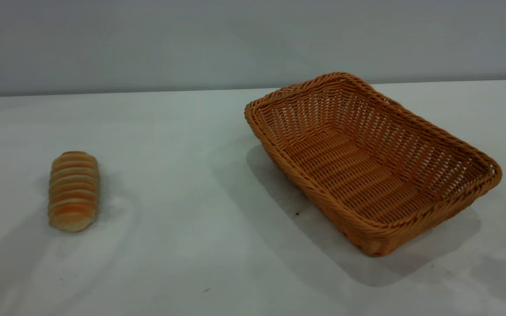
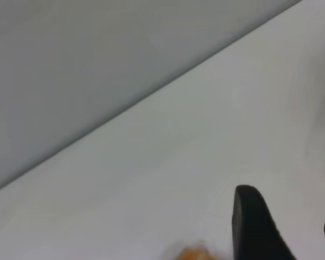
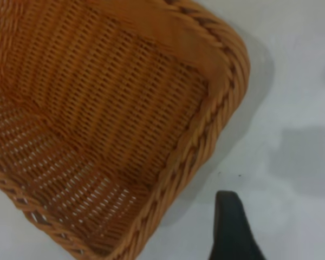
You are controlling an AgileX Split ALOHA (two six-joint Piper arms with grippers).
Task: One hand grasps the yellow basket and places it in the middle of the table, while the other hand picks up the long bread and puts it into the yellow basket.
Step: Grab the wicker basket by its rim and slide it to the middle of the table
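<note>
while the long bread lies left on the tabletop, yellow basket sits right, empty; both grippers' fingers state: partly open.

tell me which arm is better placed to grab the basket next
Right. The right gripper hovers just outside a corner of the yellow basket, on the table's right side; the left wrist view shows only bare table near the long bread.

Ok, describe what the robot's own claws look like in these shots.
Little of them shows. In the left wrist view, the left claw appears as a matte black finger with a rounded tip, plus a dark sliver at the frame's edge. In the right wrist view, only one black, rounded, tapering finger of the right claw appears. No cables or markings are visible.
</note>
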